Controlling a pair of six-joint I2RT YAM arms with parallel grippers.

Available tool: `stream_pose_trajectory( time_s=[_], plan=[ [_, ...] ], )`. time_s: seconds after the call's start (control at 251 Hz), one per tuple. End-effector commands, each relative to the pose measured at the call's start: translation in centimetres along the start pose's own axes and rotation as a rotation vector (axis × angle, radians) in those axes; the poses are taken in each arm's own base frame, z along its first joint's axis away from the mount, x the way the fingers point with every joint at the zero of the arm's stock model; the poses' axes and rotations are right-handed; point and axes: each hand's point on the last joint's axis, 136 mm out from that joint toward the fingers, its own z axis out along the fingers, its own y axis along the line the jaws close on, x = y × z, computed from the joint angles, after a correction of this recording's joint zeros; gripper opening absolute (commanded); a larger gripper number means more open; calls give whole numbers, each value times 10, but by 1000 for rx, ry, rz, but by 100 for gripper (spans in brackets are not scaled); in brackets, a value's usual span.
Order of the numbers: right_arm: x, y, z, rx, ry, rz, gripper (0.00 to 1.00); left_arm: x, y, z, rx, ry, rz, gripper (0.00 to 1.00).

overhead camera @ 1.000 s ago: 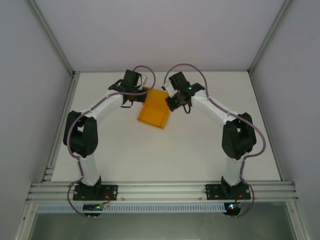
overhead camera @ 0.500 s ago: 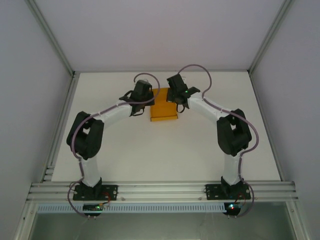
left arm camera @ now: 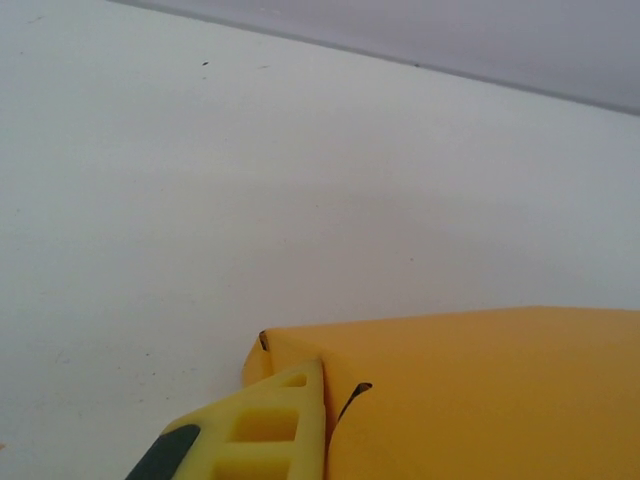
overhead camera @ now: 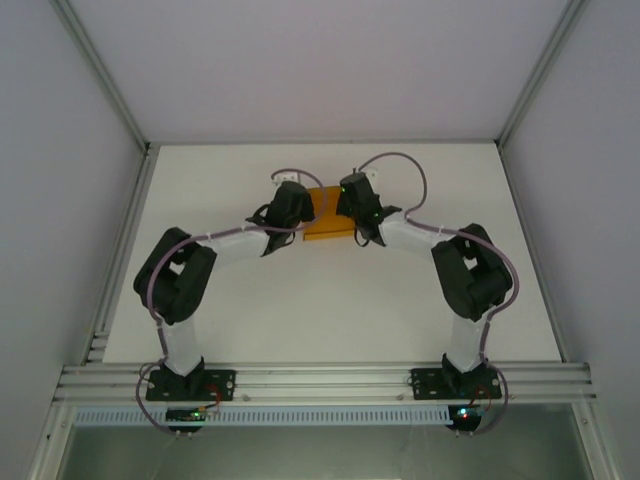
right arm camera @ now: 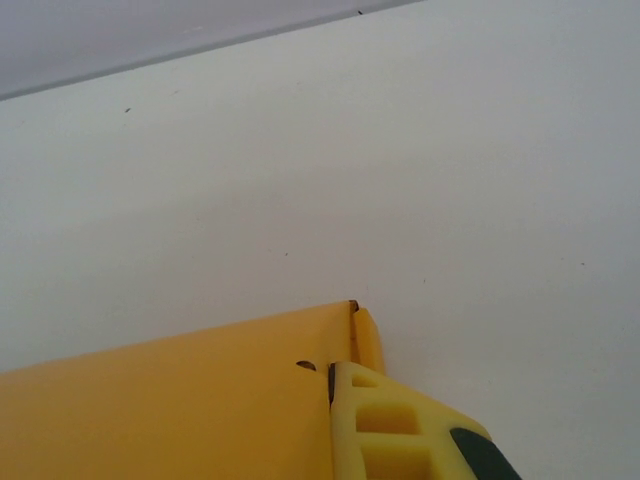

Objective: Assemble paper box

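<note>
The paper box (overhead camera: 328, 224) is an orange-yellow card box at the far middle of the table, held between both grippers. My left gripper (overhead camera: 303, 213) grips its left end. In the left wrist view one yellow finger (left arm camera: 275, 425) lies against the box (left arm camera: 480, 400) by a folded corner, and the other finger is hidden behind the card. My right gripper (overhead camera: 351, 208) grips the right end. In the right wrist view one finger (right arm camera: 390, 430) presses the box (right arm camera: 170, 410) at its edge, and its partner is hidden.
The white table (overhead camera: 330, 310) is walled by grey panels with metal posts. The back wall (overhead camera: 320, 70) runs close behind the box. Both arm bases sit on the aluminium rail (overhead camera: 320, 380) at the near edge.
Both grippers moved down a little with the box. The box swung from a tilted open tray to a narrow closed shape squared between them.
</note>
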Motion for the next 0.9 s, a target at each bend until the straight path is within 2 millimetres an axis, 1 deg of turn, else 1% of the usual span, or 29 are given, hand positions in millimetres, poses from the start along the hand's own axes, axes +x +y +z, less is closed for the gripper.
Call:
stream_pose_trajectory(
  time_s=[0.0, 0.068, 0.156, 0.243, 0.387, 0.443, 0.475, 0.483, 0.499, 0.563, 0.619, 0.655, 0.718, 0.762, 0.846, 0.874, 0.882, 0.898],
  plan=[
    [44, -3, 4, -42, 76, -48, 0, 74, 3, 2, 54, 205, -49, 4],
    [48, -3, 3, -48, 95, -35, 0, 63, -10, 2, 95, 199, -80, 3],
    [39, 2, 1, -45, 90, -30, 0, 42, -30, -1, 137, 183, -87, 2],
    [31, 7, -1, -48, 83, -30, 0, 30, -39, -2, 160, 165, -77, 1],
    [27, 12, -1, -67, 107, 4, 0, 10, -52, -5, 204, 136, -77, 2],
    [28, 13, 0, -63, 127, 4, 0, -1, -60, -7, 219, 136, -85, 1],
    [33, 11, 1, -55, 143, -2, 0, -8, -63, -7, 220, 135, -96, 1],
    [24, 16, 1, -65, 127, 4, 0, -11, -65, -8, 225, 131, -98, 1],
    [21, 19, 0, -70, 123, 5, 0, -13, -67, -8, 234, 133, -99, 1],
    [20, 20, 1, -71, 124, 15, 0, -22, -76, -9, 260, 129, -111, 1],
    [18, 21, 1, -78, 123, 23, 0, -26, -81, -8, 278, 119, -99, 1],
    [18, 21, 1, -78, 122, 23, 0, -27, -80, -6, 270, 115, -90, 1],
    [17, 22, 1, -77, 122, 12, 0, -24, -71, -2, 222, 117, -69, 0],
    [19, 19, 2, -65, 121, 3, 0, -16, -64, 1, 196, 127, -53, 0],
    [25, 11, 3, -39, 116, -5, 0, 9, -49, 3, 182, 155, -36, 1],
    [23, 12, 3, -43, 106, -5, 0, 19, -46, 3, 186, 166, -35, 1],
    [31, 7, 4, -35, 121, -13, 0, 21, -44, 3, 188, 170, -34, 1],
    [34, 4, 4, -34, 124, -16, 0, 28, -42, 2, 193, 181, -30, 1]
  ],
)
